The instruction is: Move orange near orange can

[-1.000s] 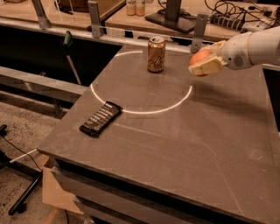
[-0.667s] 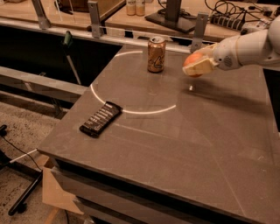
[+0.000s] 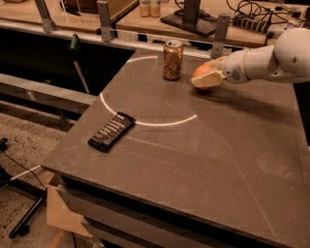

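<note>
The orange can [image 3: 172, 59] stands upright at the far middle of the grey table [image 3: 193, 155], golden-orange with a silver top. My gripper [image 3: 207, 77] reaches in from the right on a white arm and is opening around the orange [image 3: 202, 73], a round bright fruit. The orange is on the table, just right of the can with a small gap between them. The fingers cover the orange's right and lower sides.
A flat black bar [image 3: 111, 131] lies near the table's left front edge. A white arc [image 3: 145, 118] is reflected in the tabletop. A bench with metal posts, bottles [image 3: 149, 7] and cables runs along the back. The floor drops away left of the table.
My gripper has carried the orange leftwards and down, from the right of the table to just beside the can.
</note>
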`<action>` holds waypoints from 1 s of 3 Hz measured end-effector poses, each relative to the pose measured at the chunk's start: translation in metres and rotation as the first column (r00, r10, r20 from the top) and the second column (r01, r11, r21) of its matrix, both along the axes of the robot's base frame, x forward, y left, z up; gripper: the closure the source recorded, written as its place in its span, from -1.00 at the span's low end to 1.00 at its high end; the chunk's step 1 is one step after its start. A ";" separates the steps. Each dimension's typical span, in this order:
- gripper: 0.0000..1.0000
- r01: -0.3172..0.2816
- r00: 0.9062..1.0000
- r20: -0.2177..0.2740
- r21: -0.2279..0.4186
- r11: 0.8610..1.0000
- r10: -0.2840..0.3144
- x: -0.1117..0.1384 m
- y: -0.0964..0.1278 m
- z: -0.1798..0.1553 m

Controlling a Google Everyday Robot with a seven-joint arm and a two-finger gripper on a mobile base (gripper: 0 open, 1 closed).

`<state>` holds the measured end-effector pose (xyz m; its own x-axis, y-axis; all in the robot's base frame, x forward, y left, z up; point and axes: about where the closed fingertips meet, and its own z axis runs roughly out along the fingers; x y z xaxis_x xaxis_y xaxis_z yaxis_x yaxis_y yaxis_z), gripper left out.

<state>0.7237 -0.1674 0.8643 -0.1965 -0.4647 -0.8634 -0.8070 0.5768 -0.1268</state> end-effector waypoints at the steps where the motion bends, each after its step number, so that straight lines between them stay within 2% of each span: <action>1: 0.17 -0.003 1.000 0.011 0.024 1.000 0.003 0.014 0.019 -0.002; 2: -0.27 -0.010 1.000 0.017 0.040 0.999 0.009 0.021 0.033 0.000; 3: -0.73 -0.004 1.000 0.004 0.051 0.999 0.004 0.019 0.039 -0.003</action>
